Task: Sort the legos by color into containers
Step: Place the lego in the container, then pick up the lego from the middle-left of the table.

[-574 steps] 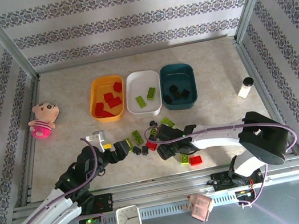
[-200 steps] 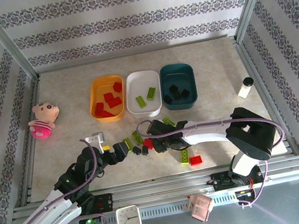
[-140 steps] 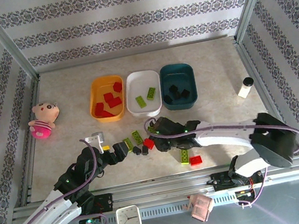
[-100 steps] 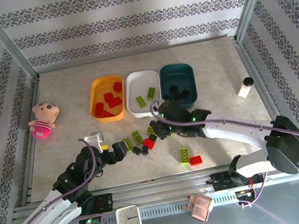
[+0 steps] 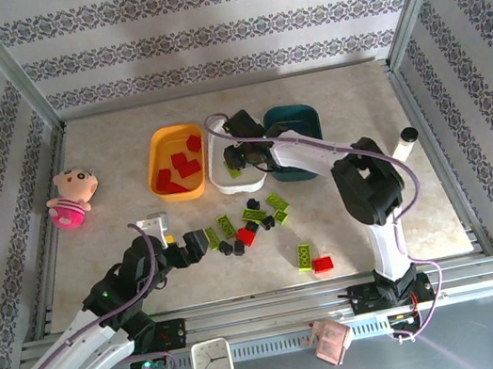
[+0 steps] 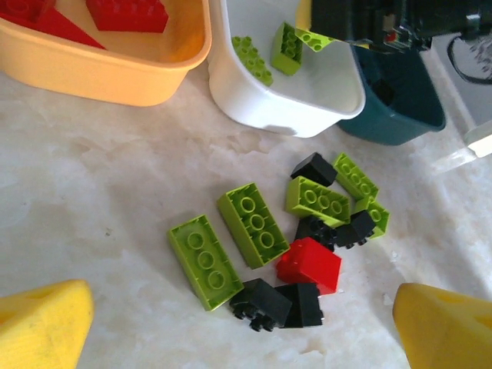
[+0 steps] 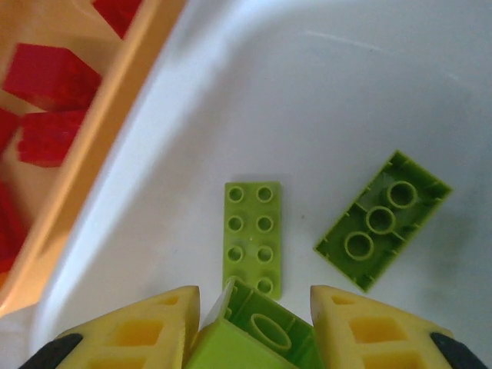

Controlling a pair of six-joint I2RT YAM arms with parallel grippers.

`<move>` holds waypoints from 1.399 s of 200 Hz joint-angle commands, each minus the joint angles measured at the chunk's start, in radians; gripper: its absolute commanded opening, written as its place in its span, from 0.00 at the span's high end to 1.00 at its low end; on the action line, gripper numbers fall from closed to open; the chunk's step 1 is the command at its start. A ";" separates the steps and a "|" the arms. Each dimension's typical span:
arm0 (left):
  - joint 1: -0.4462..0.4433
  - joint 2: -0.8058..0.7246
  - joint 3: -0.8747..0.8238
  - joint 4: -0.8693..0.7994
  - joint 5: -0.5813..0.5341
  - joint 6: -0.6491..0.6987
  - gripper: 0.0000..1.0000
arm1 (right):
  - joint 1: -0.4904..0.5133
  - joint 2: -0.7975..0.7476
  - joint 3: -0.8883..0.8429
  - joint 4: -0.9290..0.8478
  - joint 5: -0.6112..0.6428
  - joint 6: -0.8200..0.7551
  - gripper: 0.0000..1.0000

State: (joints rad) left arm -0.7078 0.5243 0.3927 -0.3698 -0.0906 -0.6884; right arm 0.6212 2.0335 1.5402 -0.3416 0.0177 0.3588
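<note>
The right gripper hangs over the white tray, clenched on a green brick. Below it, 2 more green pieces lie apart in that tray: a flat plate and an upturned brick, hollow side up. The 3 trays sit in a row toward the table's far edge, with the orange tray holding red bricks on the left and the teal tray on the right. The left gripper is released, jaws wide, over a loose cluster of green, black and 1 red near the table's middle. A green-red pair lies touching, closer to the near edge.
</note>
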 commanded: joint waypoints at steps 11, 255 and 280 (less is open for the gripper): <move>-0.014 0.123 0.047 0.008 0.008 0.055 0.02 | -0.014 0.061 0.109 -0.069 0.010 -0.025 0.47; 0.060 0.947 0.207 0.218 0.018 -0.045 0.42 | 0.007 -0.668 -0.637 0.175 -0.012 0.040 0.33; 0.060 0.932 0.180 0.192 0.021 -0.037 0.48 | 0.006 -0.705 -0.662 0.179 -0.010 0.040 0.33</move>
State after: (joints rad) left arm -0.6590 1.4334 0.6044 -0.1711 -0.0792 -0.7151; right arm 0.6365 1.3750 0.9081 -0.1814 -0.0013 0.3893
